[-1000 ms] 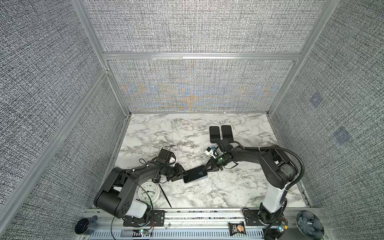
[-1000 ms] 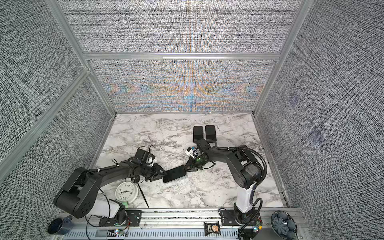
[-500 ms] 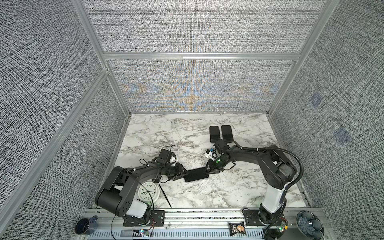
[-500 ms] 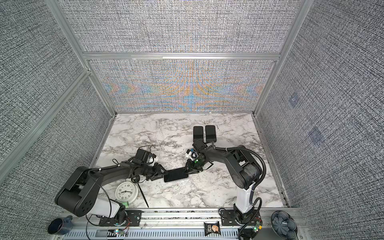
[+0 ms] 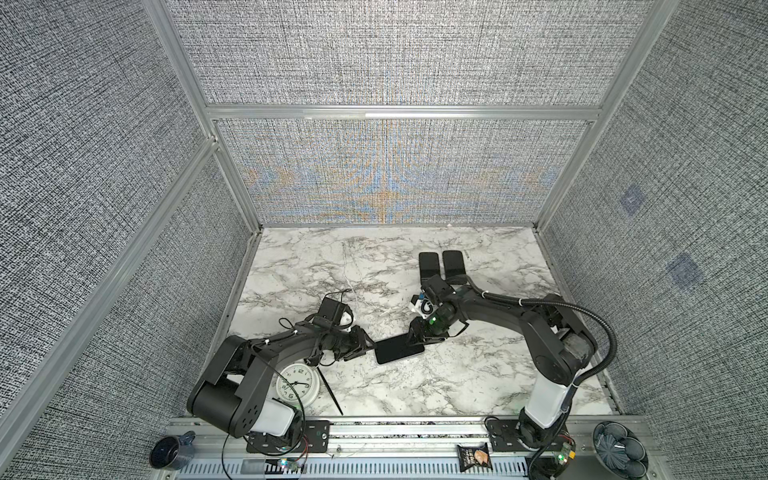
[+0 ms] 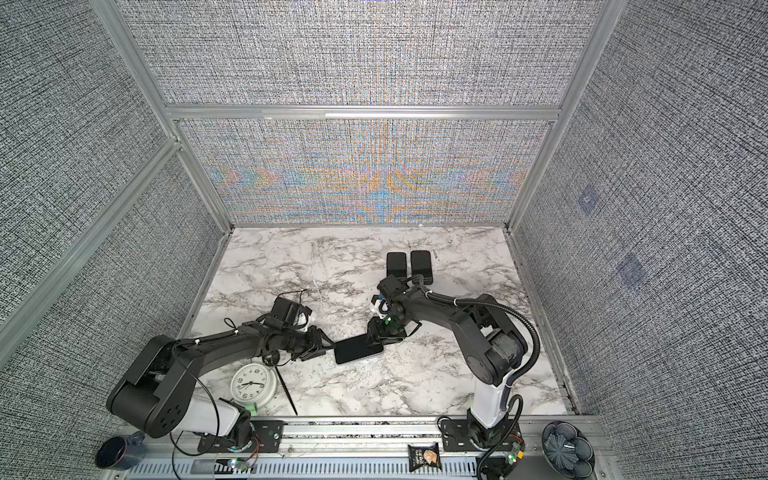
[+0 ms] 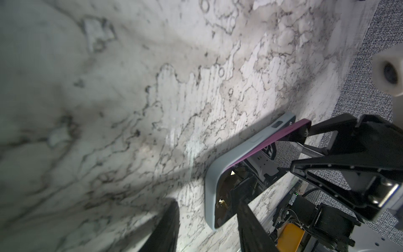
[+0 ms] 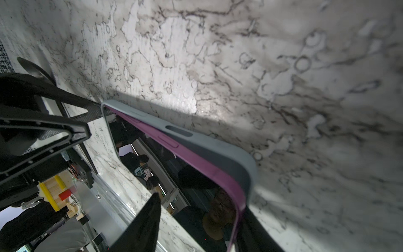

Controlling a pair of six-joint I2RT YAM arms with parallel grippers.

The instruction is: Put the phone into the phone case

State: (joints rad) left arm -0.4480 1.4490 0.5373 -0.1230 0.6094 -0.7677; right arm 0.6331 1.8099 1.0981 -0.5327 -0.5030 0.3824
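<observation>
The marble desk is seen whole only in both top views, where a white clock is shown near its front left edge and two black slabs side by side toward the back. The phone is laid screen up near the middle of the desk's front half. Its long axis runs across the desk from left to right, with the right end turned slightly toward the back. One short end is pointed at the left hand, the other at the right hand. From above only a dark slab with a pale rim is made out. The phone case is revealed by the wrist views as grey-blue, lying flat on the desk beneath the phone. In the right wrist view the phone's purple edge is shown standing proud of the case along one long side and around a corner, so it is not seated there. The right hand's fingers are spread apart, one over the screen and one outside the case's side, with nothing clamped. The left hand's fingers are likewise held apart at the opposite short end; whether the case is touched by them cannot be told.
</observation>
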